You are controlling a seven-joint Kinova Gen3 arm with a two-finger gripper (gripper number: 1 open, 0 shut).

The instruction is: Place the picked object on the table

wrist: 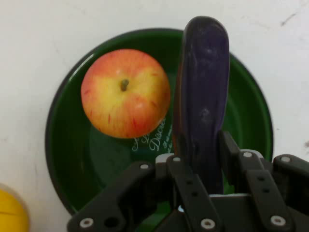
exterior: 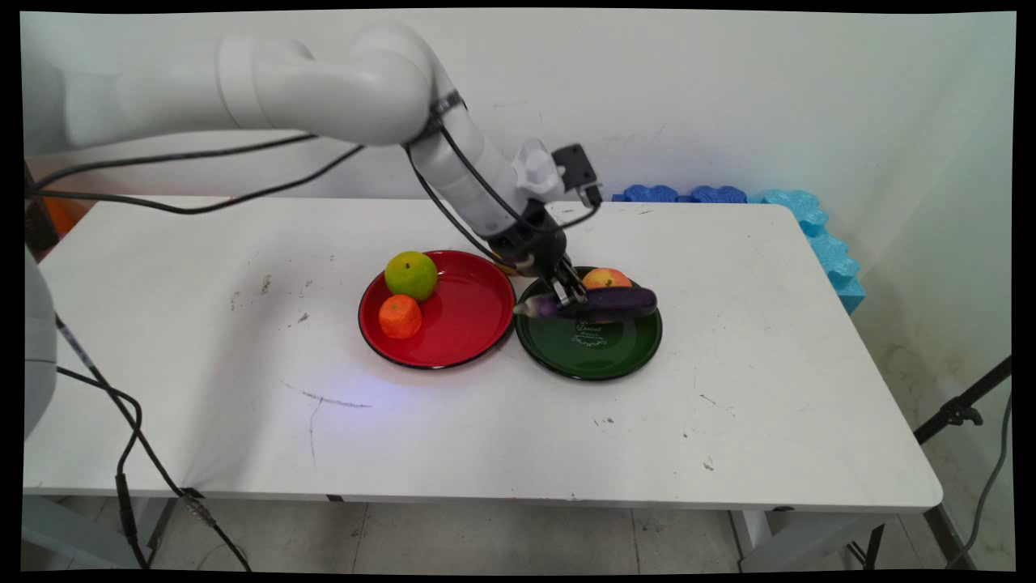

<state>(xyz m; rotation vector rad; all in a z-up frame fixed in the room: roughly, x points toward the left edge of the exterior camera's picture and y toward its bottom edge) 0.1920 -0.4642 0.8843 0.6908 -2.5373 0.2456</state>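
Here: claw [wrist: 203,159] clamped on eggplant [wrist: 203,96] | above green plate [wrist: 63,145] | apple [exterior: 605,278] half-hidden

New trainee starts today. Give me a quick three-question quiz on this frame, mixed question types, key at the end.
1. True or false: the hand is shut on the eggplant.
2. Which fruit lies in the green plate? A) apple B) banana C) pear
3. Fill in: the red plate holds a green fruit and an ____ one.

Key: 1 true. 2 A, the apple. 3 orange.
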